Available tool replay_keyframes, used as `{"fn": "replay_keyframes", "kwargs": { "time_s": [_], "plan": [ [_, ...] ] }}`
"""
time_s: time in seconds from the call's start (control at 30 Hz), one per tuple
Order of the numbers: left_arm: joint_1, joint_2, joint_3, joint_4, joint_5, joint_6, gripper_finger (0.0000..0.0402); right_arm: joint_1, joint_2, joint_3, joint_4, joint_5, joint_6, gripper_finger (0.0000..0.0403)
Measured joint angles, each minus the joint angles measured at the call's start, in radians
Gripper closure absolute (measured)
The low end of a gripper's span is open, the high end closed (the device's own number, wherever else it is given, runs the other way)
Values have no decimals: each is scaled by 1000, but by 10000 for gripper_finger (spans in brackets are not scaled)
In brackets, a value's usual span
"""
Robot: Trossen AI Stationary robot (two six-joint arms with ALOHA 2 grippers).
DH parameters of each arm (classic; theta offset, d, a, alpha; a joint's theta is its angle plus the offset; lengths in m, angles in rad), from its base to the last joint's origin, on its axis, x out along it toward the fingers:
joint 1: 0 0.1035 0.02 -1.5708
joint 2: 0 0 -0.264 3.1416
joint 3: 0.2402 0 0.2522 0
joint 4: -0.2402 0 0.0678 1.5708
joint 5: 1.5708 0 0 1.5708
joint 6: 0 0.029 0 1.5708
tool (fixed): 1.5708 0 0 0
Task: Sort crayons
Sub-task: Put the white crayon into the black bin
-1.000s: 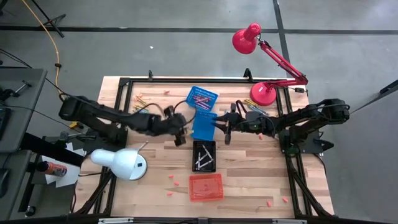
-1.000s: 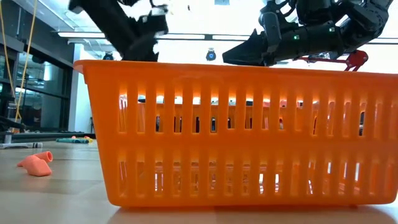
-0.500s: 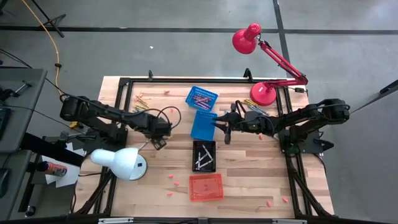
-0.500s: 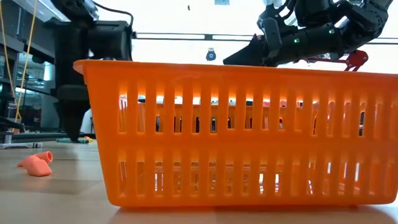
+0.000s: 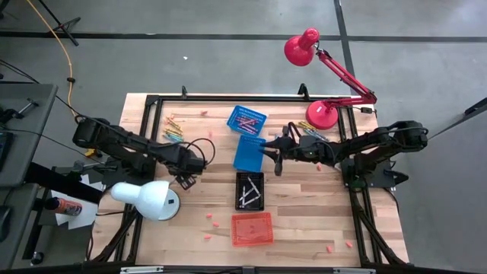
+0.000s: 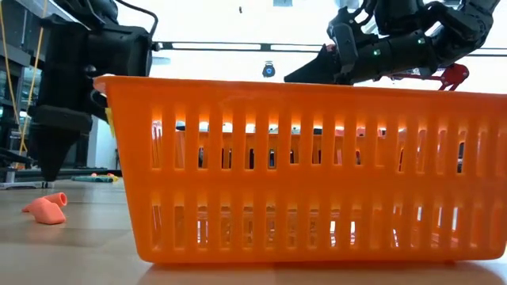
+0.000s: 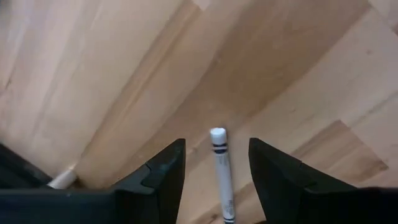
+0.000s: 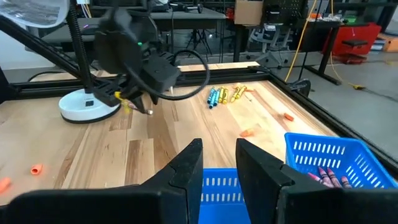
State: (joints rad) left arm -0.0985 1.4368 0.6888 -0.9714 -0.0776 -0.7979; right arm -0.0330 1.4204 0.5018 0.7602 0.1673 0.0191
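Left gripper (image 5: 185, 180) sits low over bare wood at about 9 o'clock from table centre, beside the white lamp (image 5: 149, 199). Its wrist view shows a white crayon (image 7: 221, 171) lying between the two fingers (image 7: 158, 180), which stand apart on either side with gaps visible, so the jaws are wide and not yet closed on it; likely positioned this way to straddle the stick before pinching. Right gripper (image 5: 268, 151) hovers at the edge of the solid blue basket (image 5: 249, 154), near centre, jaws narrowly parted and nothing seen between them; judged to be waiting clear of the left arm's work. Remaining loose crayons (image 5: 174, 132) lie in a mixed pile toward 10 o'clock, others by the red lamp base (image 5: 322, 114) at 2 o'clock. Sorted sticks already rest in the blue mesh basket (image 5: 247, 119) at 12 o'clock and the black basket (image 5: 249, 190). The orange basket (image 5: 252, 229) at 6 o'clock looks empty.
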Motion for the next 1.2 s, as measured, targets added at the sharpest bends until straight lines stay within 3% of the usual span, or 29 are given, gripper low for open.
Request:
{"fn": "replay_keyframes", "kwargs": {
  "time_s": [0.37, 0.53, 0.63, 0.77, 0.87, 1.0, 1.13, 1.2],
  "plan": [
    [-60, -9, -116, 132, 46, -129, 236, 0, 0, 0, -19, 0, 29, 311],
    [-58, -8, -117, 139, 31, -85, 239, -14, 0, 0, -16, 1, 27, 311],
    [-58, -3, -103, 141, 22, -53, 263, -20, 0, 0, -17, 2, 28, 311],
    [-59, -1, -96, 148, -2, -42, 336, -20, 0, 0, -17, 5, 34, 311],
    [-59, -3, -95, 155, -72, -34, 389, -19, 0, 0, -18, 4, 28, 311],
    [-59, -17, -103, 267, -252, 18, 389, -22, 0, 0, -17, 4, 26, 311],
    [-52, -59, -102, 487, -511, 91, 399, -32, 0, 0, -11, 0, 21, 311],
    [-42, -76, -109, 651, -566, 188, 399, -35, 0, 0, 0, 0, 18, 311]
  ]
}}
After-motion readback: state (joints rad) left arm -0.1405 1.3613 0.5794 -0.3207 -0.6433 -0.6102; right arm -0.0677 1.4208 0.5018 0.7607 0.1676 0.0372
